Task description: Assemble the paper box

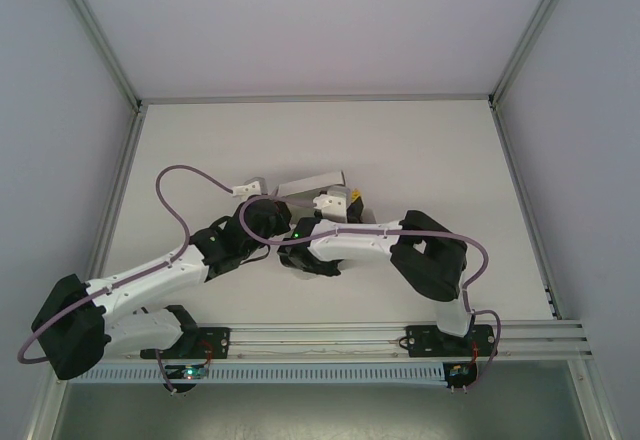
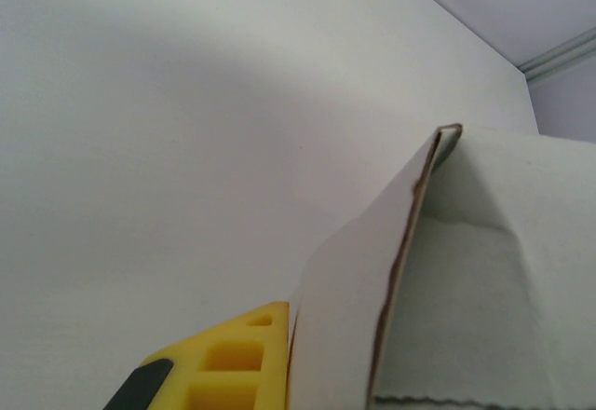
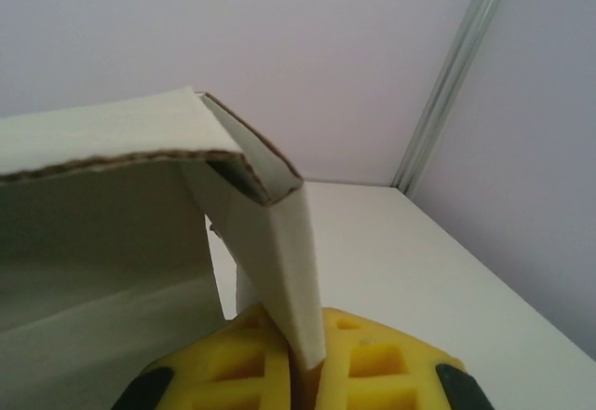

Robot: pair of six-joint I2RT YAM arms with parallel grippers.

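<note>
1. The right gripper (image 3: 307, 377) is clamped on a thin flap of the paper box (image 3: 102, 242). In its wrist view the flap drops between the two yellow fingers (image 3: 233, 368), which press it from 9 and 3 o'clock.
2. From that pinch the flap rises toward 11 o'clock to a folded corner. There a wide panel with a brown raw edge runs off toward 9 o'clock.
3. The left gripper (image 1: 257, 189) is closed on the box's other end. In its wrist view one yellow finger (image 2: 233, 363) lies flat against a card panel whose brown edge climbs toward 1 o'clock. The second finger is hidden behind the card.
4. Seen from above, the box is only partly folded and sits between the two grippers. The left one is at its 9 o'clock and the right one at its 4 o'clock. Whether the box rests on the table (image 1: 430, 150) or hangs just above it cannot be told.
5. The box is near the middle of the white table, at 12 o'clock from the arm bases.
6. A lilac cable (image 1: 175, 205) loops out at 9 o'clock of the left gripper.
7. In the right wrist view a metal post (image 3: 456, 75) stands at 1 o'clock, at the table's far corner.
</note>
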